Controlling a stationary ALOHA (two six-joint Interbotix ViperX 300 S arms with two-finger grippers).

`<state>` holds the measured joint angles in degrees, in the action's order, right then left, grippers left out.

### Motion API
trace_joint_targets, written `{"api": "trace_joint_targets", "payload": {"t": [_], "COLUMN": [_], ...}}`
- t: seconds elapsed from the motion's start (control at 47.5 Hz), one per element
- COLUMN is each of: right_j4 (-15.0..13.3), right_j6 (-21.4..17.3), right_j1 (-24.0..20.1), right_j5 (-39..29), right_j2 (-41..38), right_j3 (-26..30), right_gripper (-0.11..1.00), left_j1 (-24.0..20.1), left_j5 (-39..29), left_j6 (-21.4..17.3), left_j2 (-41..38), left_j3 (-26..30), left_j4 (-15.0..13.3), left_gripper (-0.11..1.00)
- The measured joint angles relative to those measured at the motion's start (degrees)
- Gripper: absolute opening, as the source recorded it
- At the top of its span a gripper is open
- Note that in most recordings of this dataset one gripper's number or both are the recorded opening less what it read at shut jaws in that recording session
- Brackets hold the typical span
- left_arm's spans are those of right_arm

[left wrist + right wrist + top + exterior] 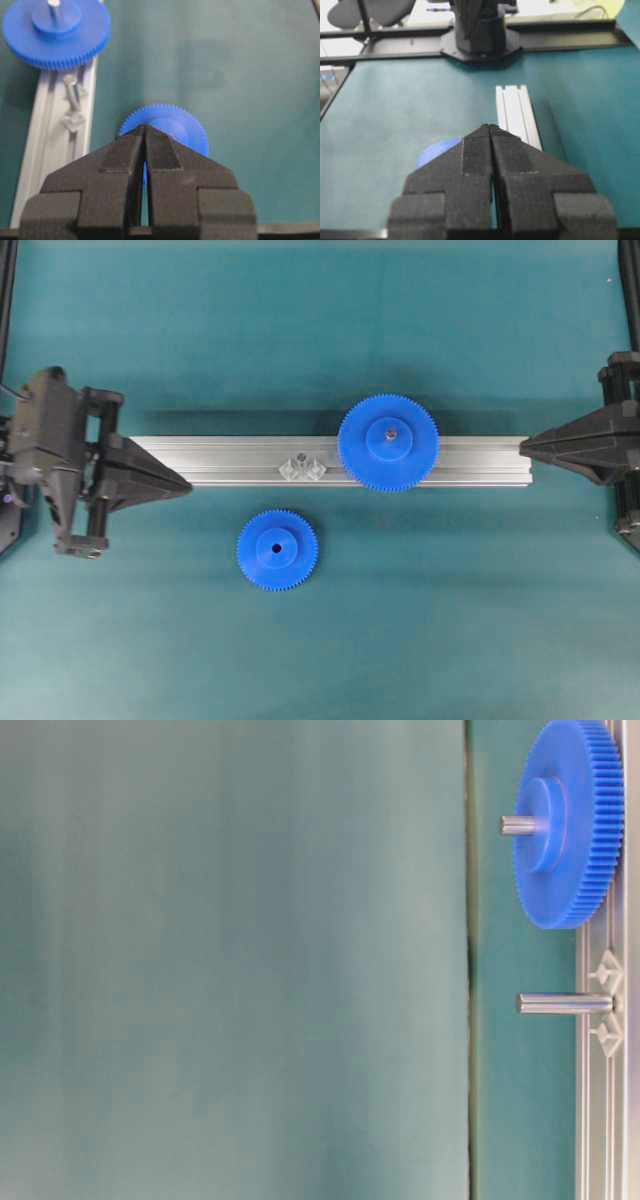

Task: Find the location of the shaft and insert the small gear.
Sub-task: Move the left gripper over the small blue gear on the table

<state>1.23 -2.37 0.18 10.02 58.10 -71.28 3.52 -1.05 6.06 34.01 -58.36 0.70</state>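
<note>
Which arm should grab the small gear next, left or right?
Left, probably. The small gear lies on the mat nearer the left gripper; its wrist view faces the gear. The right gripper sits beyond the large gear. Both are shut, empty.

A robotics laboratory test bench is indicated. A tabletop (300,330) covered in plain teal matting is flanked by two black robot arms, the left end effector (185,483) and the right end effector (523,447) being pointed at each other across it. A black metal frame (395,37) is seen bordering the tabletop, and an office chair (370,11) stands in the bright room beyond it.
</note>
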Motion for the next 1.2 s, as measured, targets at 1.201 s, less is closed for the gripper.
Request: {"api": "trace_joint_targets", "payload": {"t": [1.201], "right_j4": [0.1], "right_j6": [0.0], "right_j1": [0.0], "right_j5": [-0.2], "right_j2": [0.3], "right_j3": [-0.4], "right_gripper": [-0.03], "left_j1": [2.0], "left_j5": [-14.8], "left_j6": [2.7], "left_j2": [-21.5], "left_j3": [17.4], "left_j4": [0.0], "left_gripper": [-0.02]}}
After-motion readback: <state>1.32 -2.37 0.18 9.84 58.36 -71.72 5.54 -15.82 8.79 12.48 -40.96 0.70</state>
